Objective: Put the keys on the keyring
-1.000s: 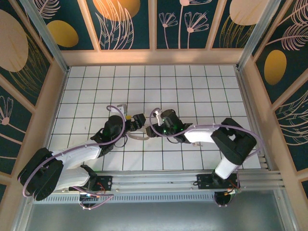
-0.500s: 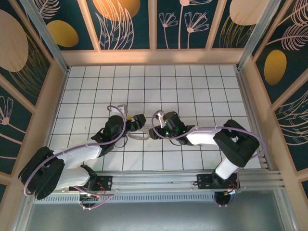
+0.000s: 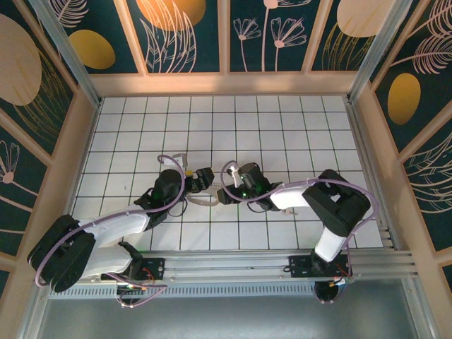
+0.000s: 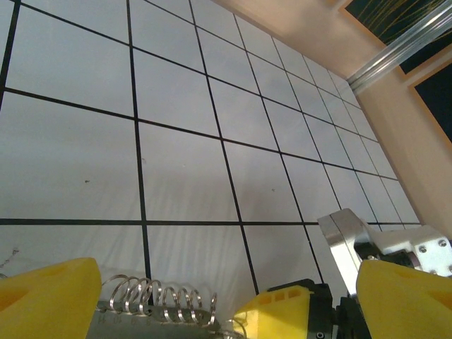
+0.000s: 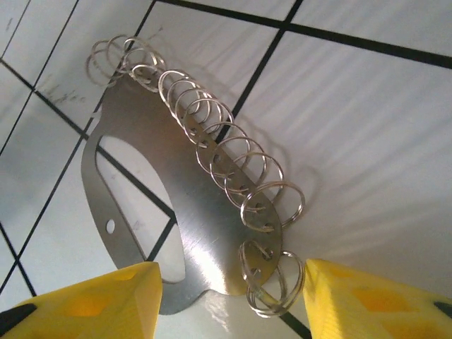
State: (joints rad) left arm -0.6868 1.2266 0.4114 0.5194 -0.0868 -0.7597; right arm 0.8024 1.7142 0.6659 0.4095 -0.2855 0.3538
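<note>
Robot test booth, white gridded floor (image 3: 282, 120), floral wall panels (image 3: 268, 35), aluminium base rail (image 3: 233, 272)

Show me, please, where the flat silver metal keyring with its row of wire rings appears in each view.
Top external: the flat silver metal keyring lies just below and left of centre.
Left wrist: its wire rings show at the bottom edge, left of centre.
Right wrist: the keyring spans the middle.
Shared landmark: the black-gridded white floor.
</note>
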